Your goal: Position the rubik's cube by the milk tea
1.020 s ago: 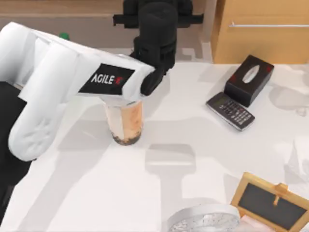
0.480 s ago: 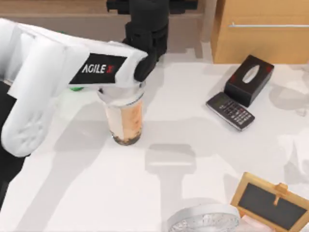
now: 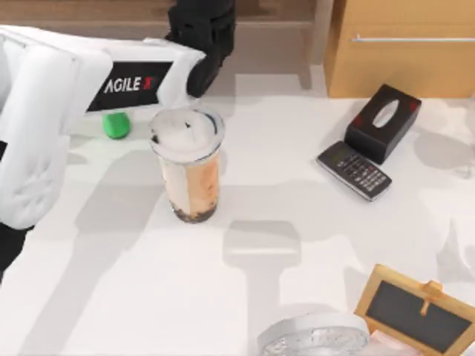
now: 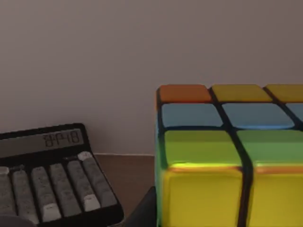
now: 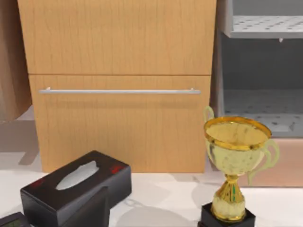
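The milk tea (image 3: 189,174) stands upright left of the table's middle: a clear cup with a white lid, a beige-orange drink and dark pearls at the bottom. My left gripper (image 3: 199,22) reaches past the table's far edge, behind the cup. Close before the left wrist camera is the rubik's cube (image 4: 227,156), with orange and yellow squares on top, then blue, green and yellow rows on a black grid. A dark edge sits by its lower corner. My right arm is parked off the table's right side.
A green bottle top (image 3: 115,124) sits left of the cup. A black tissue box (image 3: 383,121) and calculator (image 3: 354,170) lie at the right. A small chalkboard (image 3: 414,311) and round dish (image 3: 313,337) are at the front. A calculator (image 4: 47,184) lies beside the cube. A trophy (image 5: 234,165) stands before a wooden cabinet (image 5: 118,56).
My left arm has drawn back toward the table's far edge and to the left, uncovering the cup's lid and the green bottle top. The cup has not moved.
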You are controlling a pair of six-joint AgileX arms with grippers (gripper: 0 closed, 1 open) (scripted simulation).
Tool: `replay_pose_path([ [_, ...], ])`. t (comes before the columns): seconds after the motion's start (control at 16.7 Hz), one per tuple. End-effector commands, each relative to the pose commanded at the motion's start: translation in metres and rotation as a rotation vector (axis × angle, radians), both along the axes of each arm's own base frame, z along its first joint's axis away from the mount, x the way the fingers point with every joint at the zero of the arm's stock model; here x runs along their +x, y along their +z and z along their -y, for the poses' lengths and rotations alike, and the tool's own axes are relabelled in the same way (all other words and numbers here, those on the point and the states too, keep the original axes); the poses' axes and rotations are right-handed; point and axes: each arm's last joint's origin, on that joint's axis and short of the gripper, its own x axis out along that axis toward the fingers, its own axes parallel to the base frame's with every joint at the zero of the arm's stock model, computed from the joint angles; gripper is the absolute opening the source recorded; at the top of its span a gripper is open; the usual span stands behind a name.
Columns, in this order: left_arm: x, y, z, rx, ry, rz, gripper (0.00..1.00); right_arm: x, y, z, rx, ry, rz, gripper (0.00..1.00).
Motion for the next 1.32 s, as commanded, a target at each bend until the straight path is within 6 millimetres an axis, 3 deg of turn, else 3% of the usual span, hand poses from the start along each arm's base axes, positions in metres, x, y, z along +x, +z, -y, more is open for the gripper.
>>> replay_pose_path([
  [0.36, -0.04, -0.028, 0.037, 0.033, 0.002, -0.043, 0.0, 0.0, 0.0, 0.0, 0.0, 0.0, 0.0, 1.0],
  [0.72, -0.039, -0.026, 0.035, 0.026, 0.005, -0.047, 0.0, 0.0, 0.0, 0.0, 0.0, 0.0, 0.0, 1.0],
  [0.96, -0.038, 0.0, 0.028, -0.05, 0.016, -0.099, 0.0, 0.0, 0.0, 0.0, 0.0, 0.0, 0.0, 1.0],
  [1.32, -0.054, 0.061, 0.006, -0.106, -0.034, -0.362, 0.0, 0.0, 0.0, 0.0, 0.0, 0.0, 0.0, 1.0],
])
